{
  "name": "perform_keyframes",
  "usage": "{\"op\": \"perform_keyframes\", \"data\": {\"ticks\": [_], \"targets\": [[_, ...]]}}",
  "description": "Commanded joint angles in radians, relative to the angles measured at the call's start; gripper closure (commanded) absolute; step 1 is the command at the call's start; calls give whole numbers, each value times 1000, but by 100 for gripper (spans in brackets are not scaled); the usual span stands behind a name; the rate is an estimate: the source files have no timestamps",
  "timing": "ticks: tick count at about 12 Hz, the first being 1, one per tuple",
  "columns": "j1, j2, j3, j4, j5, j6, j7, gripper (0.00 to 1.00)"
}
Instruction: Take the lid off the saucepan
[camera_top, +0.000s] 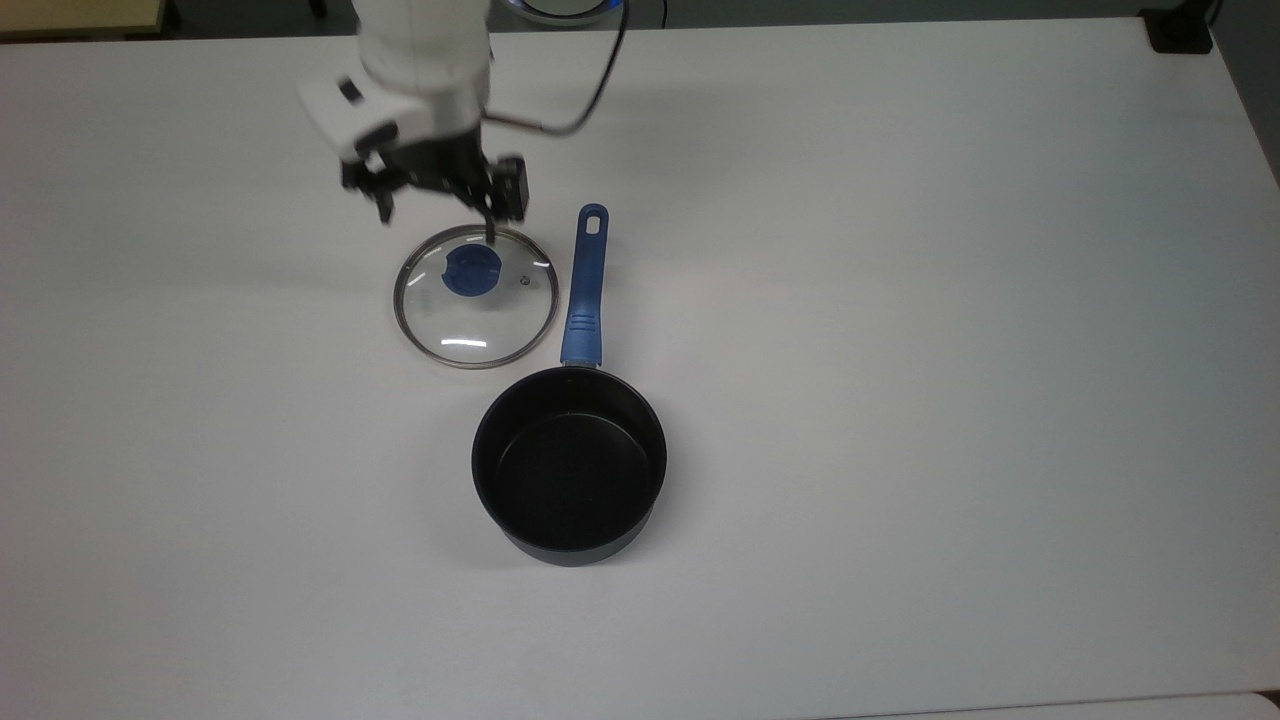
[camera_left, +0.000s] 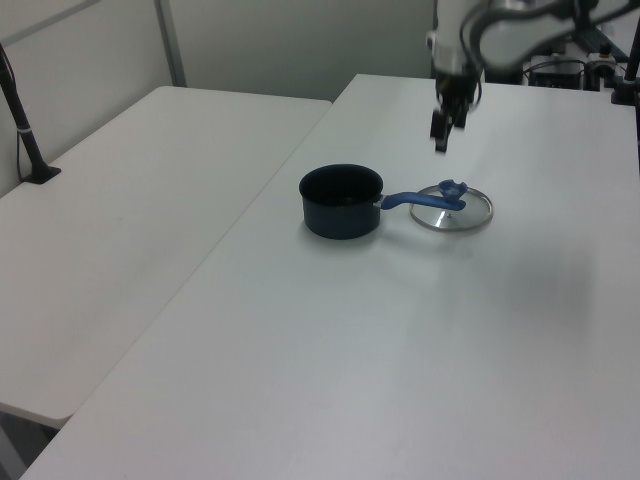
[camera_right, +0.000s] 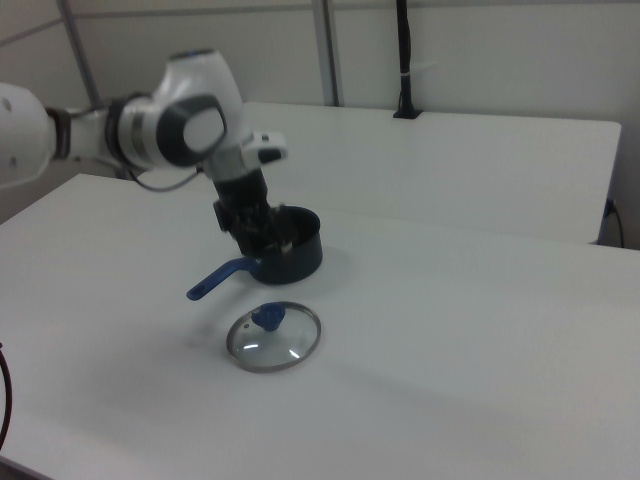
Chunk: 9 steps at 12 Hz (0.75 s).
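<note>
Lid (camera_top: 476, 297) flat on table (camera_top: 900, 300), beside saucepan (camera_top: 569, 463) handle. Gripper (camera_top: 437, 207) above it, fingers spread, holding nothing.

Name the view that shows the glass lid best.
The top view: the glass lid shows as a full circle with its blue knob and metal rim clear. The left view shows it flattened behind the saucepan's handle; the right view shows it as an oval.
</note>
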Motion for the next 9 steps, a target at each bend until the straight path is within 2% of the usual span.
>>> {"op": "perform_keyframes", "data": {"ticks": [1,4,9], "targets": [[60,-9,-6,185,92,-258,-71,0],[135,-84,-17,184,95,-326,-60,0],[125,-123,-14,184,91,-377,-63,0]]}}
